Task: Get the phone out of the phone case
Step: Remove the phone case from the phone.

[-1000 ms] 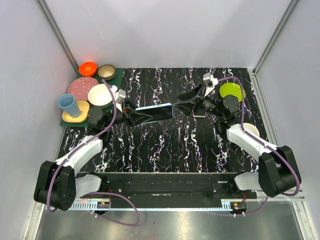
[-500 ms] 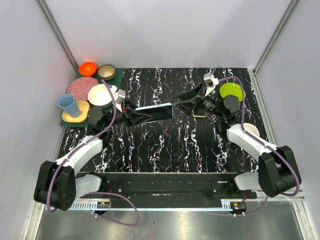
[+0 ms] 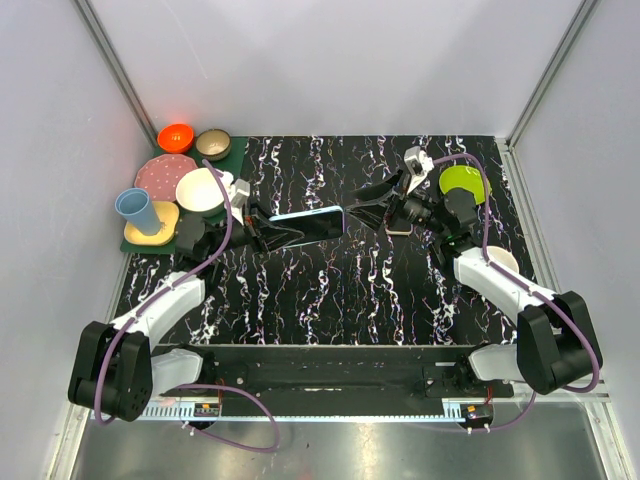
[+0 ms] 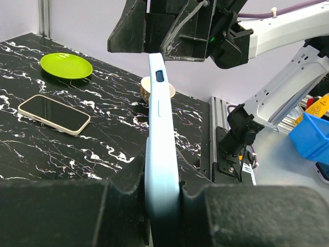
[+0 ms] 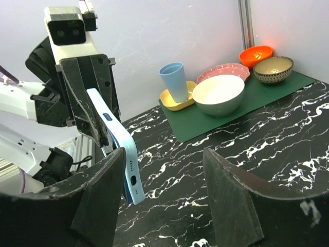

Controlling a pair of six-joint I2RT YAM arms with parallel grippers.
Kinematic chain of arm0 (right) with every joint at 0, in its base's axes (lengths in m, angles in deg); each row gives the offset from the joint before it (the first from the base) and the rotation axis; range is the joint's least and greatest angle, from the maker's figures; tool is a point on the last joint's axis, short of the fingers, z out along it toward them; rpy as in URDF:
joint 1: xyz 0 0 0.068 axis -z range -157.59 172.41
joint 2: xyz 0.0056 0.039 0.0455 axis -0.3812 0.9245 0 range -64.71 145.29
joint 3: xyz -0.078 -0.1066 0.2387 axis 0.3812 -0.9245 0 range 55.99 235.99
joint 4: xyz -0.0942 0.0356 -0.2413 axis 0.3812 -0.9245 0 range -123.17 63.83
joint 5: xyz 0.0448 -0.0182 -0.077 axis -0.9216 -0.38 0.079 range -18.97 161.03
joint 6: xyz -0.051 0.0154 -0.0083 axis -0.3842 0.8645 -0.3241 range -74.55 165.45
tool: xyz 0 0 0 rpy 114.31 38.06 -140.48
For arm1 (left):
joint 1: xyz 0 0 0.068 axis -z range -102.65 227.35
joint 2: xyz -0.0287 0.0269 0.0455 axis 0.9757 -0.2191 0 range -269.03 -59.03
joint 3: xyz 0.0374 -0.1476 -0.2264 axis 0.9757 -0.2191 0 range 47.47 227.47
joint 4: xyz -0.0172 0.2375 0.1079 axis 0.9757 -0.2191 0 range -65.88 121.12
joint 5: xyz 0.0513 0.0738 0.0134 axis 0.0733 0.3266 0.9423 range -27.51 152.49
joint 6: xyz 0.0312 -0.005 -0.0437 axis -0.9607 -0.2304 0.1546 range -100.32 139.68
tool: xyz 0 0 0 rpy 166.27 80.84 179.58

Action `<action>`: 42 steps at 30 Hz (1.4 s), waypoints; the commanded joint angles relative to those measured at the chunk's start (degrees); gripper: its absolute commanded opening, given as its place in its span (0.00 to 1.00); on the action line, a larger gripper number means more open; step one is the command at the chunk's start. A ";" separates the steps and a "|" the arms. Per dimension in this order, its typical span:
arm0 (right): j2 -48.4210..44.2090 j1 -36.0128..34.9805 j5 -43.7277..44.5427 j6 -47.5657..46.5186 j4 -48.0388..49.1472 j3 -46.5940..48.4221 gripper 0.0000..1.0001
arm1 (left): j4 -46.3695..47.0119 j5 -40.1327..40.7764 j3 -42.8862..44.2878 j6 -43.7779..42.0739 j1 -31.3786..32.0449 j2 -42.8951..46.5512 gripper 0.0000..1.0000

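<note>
R end effector (image 3: 364,205) crept toward 9 o'clock, jaws spread but narrowing round the light-blue phone case (image 4: 160,128). L end effector (image 4: 162,191) pinches its other end. Pull-apart looks imminent; phone prob. not out yet.

Gripped end of phone case (image 4: 162,128) hidden

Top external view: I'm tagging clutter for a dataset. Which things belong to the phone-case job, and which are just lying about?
Job: light-blue phone case, left claw shut on it, open right claw at its far end.
Lying about: cream-edged phone, lime plate, blue cup, white bowl, orange bowl, pink plate.
</note>
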 commanded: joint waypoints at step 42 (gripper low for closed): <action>-0.02 -3.38 -4.11 -13.23 -12.93 5.89 0.73 | 10.84 1.16 -0.12 2.58 -1.00 0.06 0.00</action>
